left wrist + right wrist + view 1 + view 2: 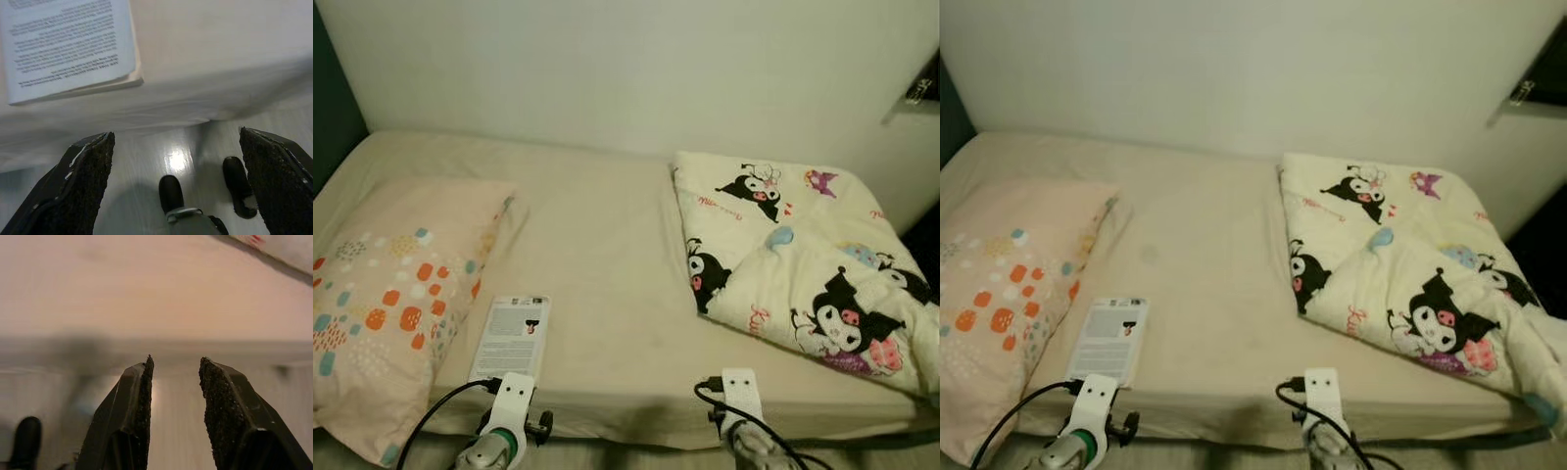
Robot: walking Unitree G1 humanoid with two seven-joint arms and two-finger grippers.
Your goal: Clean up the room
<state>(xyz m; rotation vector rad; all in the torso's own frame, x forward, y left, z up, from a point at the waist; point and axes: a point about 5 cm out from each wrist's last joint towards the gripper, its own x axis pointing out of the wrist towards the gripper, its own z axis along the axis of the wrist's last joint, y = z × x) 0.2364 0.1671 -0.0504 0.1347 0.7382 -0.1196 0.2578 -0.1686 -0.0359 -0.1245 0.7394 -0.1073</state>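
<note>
Matt cloth bed sheet [597, 255], paper book [512, 336], glossy floor [186, 156]

Pillow [382, 294] and quilt [822, 284] cut off at edges; booklet [512, 336] print perhaps too small.

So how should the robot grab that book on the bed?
Probably by its near short edge. The book lies flat on the bed, just ahead of the open left pincer, with that edge close to the mattress's front. Coming in low from the front, one finger could slide under and one press on top. The pillow blocks the left side.
</note>
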